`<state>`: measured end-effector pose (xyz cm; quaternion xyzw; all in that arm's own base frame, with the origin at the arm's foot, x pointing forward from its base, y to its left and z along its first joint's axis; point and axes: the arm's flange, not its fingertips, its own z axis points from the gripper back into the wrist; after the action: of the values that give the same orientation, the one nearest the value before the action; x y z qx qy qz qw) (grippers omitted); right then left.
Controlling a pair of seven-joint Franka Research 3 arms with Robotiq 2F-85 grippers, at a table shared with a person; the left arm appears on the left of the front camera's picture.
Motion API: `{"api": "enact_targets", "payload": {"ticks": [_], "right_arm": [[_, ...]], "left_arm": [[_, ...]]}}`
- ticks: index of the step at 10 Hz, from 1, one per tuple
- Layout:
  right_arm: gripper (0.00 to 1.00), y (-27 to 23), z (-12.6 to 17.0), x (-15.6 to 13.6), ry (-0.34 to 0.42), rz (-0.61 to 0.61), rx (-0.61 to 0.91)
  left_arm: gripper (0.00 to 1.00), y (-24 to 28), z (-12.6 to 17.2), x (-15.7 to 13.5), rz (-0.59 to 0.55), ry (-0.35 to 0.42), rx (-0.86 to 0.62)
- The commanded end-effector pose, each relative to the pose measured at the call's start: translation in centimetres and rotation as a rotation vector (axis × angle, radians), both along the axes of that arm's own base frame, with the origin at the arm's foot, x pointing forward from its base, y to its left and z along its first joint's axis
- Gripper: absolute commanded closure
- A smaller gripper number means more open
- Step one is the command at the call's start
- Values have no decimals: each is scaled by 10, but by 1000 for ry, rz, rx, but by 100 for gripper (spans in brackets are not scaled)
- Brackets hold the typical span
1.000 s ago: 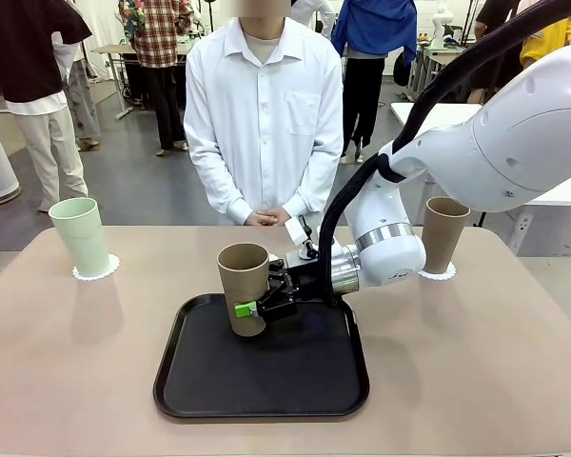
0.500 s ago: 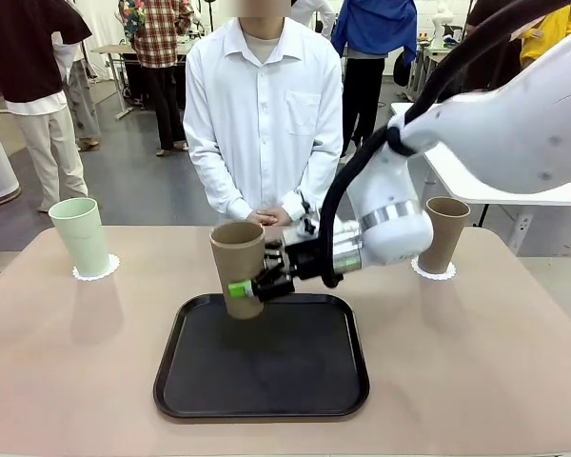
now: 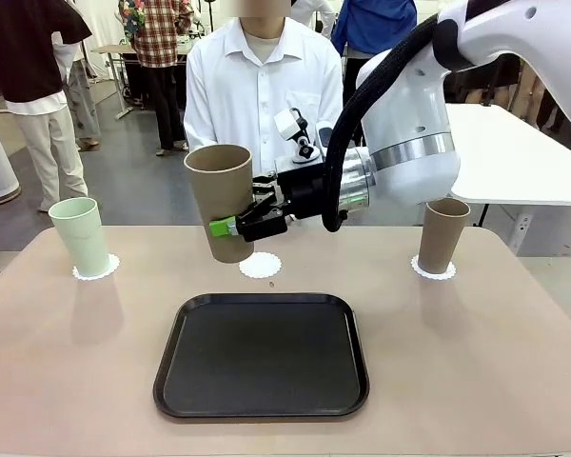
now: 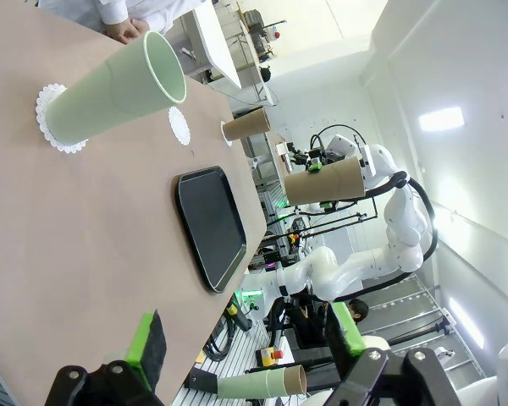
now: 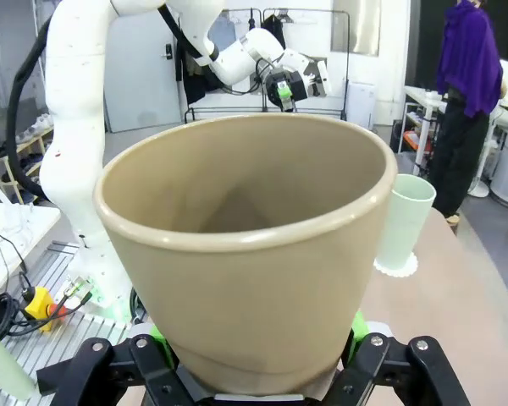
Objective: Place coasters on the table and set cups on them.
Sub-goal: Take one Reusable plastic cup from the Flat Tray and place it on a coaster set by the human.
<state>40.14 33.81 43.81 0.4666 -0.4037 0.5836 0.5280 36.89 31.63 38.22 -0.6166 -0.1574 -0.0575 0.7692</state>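
The big beige-tan matte table [image 3: 514,362] takes up most of what I can see, with a person in a white shirt [image 3: 264,105] standing at its far edge. In the middle sits a black rounded-corner tray [image 3: 262,354], bare on top. The robot's white right arm [image 3: 409,152] reaches in across the middle.

Its right gripper [image 3: 230,227] is clamped on the lower wall of a tall tan-brown tapered tumbler [image 3: 221,202], green pads pressed on either side. The tumbler hangs in the air above the table, beyond the tray's far rim, mouth up and leaning a little towards the robot's left. Its long axis runs close to vertical.

The relation that matters: a free lacy white coaster [image 3: 260,266] lies flat on the table just beyond the tray, below the tumbler's base and a shade to the robot's right of it. I'd judge the cup has to come across slightly, straighten and go down, base first. The right arm is plainly the nearer one.

A second tan tumbler [image 3: 443,235] stands upright on its own coaster [image 3: 435,271] at the robot's right, and a pale mint green tumbler [image 3: 81,236] stands on another coaster [image 3: 96,270] at the left.

The left gripper [image 4: 245,342] hovers well above the table, fingers wide apart and holding nothing.
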Motion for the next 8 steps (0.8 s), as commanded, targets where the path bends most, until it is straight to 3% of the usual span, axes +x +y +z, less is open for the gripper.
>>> {"api": "enact_targets", "payload": {"ticks": [1,4,5,8], "right_arm": [[75,-1,-3,2,5,1,14],[75,-1,-3,2,5,1,14],[17,-2,-2,2,4,-3,-1],[17,-17,-34,111,65,-23,43]], "left_arm": [[0,0,3,-2,4,2,2],[0,0,3,-2,4,2,2],[0,0,3,-2,4,2,2],[0,0,3,-2,4,2,2]]}}
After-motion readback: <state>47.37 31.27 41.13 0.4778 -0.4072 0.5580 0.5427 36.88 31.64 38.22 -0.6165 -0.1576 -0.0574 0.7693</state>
